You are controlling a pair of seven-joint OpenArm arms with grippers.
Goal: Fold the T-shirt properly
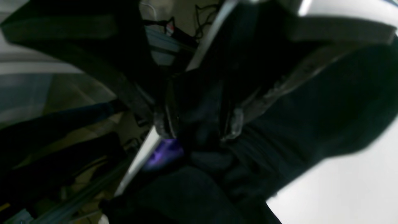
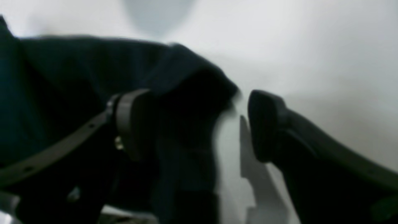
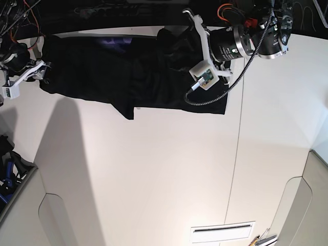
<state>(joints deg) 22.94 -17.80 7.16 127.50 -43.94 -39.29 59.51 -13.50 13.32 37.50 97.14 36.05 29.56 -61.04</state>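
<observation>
The black T-shirt (image 3: 102,77) lies bunched along the far edge of the white table (image 3: 154,169), plain side mostly up. A bit of the purple print patch (image 3: 110,41) shows near the back and also in the left wrist view (image 1: 164,152). My left gripper (image 1: 199,124) is part open over the shirt's cloth (image 1: 311,109), at the shirt's far right part in the base view (image 3: 174,33). My right gripper (image 2: 199,124) is open at the shirt's left edge (image 3: 43,69). One finger (image 2: 133,124) is over the cloth (image 2: 62,77) and the other finger (image 2: 267,124) is over bare table.
A seam (image 3: 233,154) runs down the table right of the middle. A white slotted plate (image 3: 223,234) sits at the front edge. Cables and frame parts (image 3: 102,10) lie behind the table's back edge. Dark clutter (image 3: 7,169) lies off the left side.
</observation>
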